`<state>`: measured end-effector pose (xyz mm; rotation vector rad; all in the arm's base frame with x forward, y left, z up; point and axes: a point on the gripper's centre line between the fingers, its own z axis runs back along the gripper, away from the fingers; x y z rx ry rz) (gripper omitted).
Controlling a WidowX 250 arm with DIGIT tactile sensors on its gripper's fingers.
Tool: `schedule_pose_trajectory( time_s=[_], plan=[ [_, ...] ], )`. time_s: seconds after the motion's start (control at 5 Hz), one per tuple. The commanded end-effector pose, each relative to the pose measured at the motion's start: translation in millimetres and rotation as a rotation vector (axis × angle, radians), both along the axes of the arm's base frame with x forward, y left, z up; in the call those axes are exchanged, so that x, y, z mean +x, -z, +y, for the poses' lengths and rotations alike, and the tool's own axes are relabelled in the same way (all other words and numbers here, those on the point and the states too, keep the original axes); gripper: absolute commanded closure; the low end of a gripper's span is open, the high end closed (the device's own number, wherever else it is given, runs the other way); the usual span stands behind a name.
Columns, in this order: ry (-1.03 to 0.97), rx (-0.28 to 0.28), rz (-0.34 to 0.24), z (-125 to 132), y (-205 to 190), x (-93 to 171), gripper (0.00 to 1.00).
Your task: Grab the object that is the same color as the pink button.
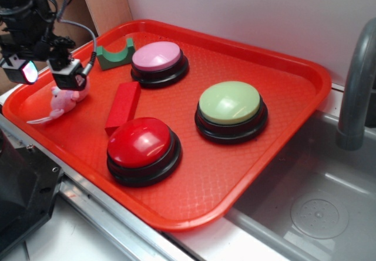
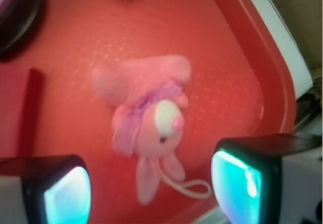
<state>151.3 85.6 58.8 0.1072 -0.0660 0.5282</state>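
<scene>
The object, a small pink plush toy (image 1: 63,100) with a pale string loop, lies on the red tray (image 1: 247,178) near its left edge. In the wrist view the object (image 2: 151,113) sits on the tray floor between and just ahead of my two fingers. My gripper (image 1: 47,74) hovers directly over it, open, with nothing between the glowing cyan pads (image 2: 68,196). The pink button (image 1: 157,57), pale pink dome on a black base, stands at the tray's back, right of the toy.
A red block (image 1: 123,106) lies just right of the toy. A green arch block (image 1: 115,54) sits at the back. A red button (image 1: 141,146) and a light green button (image 1: 230,107) stand further right. A sink with a grey faucet (image 1: 356,84) is at right.
</scene>
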Motion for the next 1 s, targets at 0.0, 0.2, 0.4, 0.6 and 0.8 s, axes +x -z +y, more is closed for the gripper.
schedule_pose_trajectory(
  time_s=[0.0,0.2,0.4,0.6,0.8],
  plan=[
    [-0.040,-0.005,-0.037,20,19,7,0.00],
    [-0.050,-0.025,-0.046,26,28,4,0.00],
    [-0.048,-0.059,-0.061,29,36,4,0.00],
    [-0.031,-0.065,-0.073,24,38,5,1.00],
    [-0.029,-0.066,-0.076,22,40,5,1.00]
  ],
)
